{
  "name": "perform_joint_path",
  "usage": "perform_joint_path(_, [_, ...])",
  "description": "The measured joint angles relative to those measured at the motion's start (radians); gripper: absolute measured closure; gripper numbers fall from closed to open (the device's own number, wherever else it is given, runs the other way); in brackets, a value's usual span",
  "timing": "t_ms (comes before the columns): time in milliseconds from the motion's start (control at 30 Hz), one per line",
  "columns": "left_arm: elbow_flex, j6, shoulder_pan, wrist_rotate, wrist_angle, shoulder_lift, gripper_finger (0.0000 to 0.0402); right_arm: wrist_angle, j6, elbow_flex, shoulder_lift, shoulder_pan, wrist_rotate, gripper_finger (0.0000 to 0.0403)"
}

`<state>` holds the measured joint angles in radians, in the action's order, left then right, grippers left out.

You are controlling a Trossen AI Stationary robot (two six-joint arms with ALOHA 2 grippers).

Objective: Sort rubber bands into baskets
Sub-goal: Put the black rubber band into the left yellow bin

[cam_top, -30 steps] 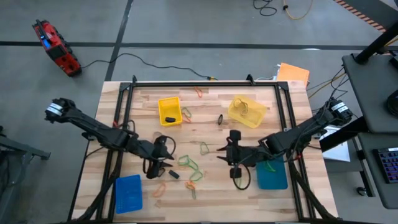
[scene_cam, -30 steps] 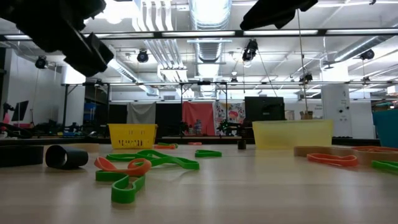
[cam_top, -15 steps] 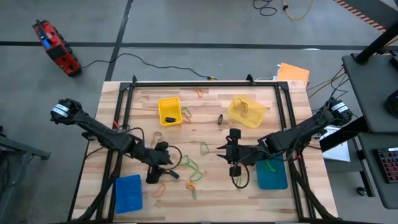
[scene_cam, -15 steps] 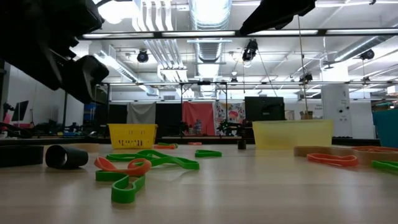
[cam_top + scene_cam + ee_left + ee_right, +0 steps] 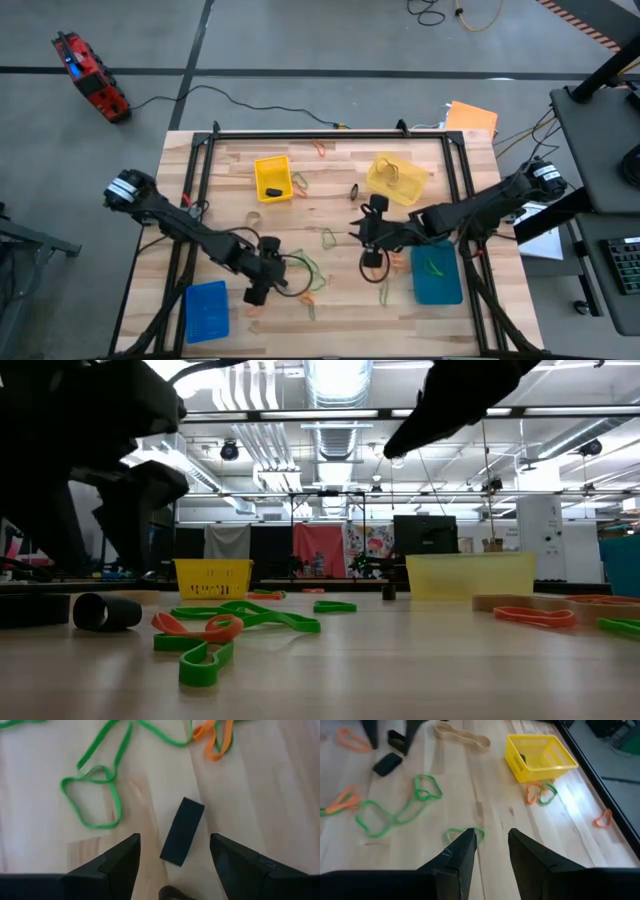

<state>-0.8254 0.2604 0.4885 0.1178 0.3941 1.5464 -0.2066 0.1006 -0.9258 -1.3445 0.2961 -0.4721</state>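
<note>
Left gripper has come down, now wide open straddling a black band; pick step, next: descend, close; right gripper moves narrow, empty.

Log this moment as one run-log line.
left hand: open, over black rubber band | right hand: open, empty, above table centre | bright yellow basket: one black band inside
</note>
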Motion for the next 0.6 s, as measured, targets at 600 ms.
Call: perform_joint_path(600, [-0.023,-0.020,0.001,-0.033,-0.020,0.095,0.0227,0.002,0.005,0.013,0.000,-0.027,0.002,0.0291])
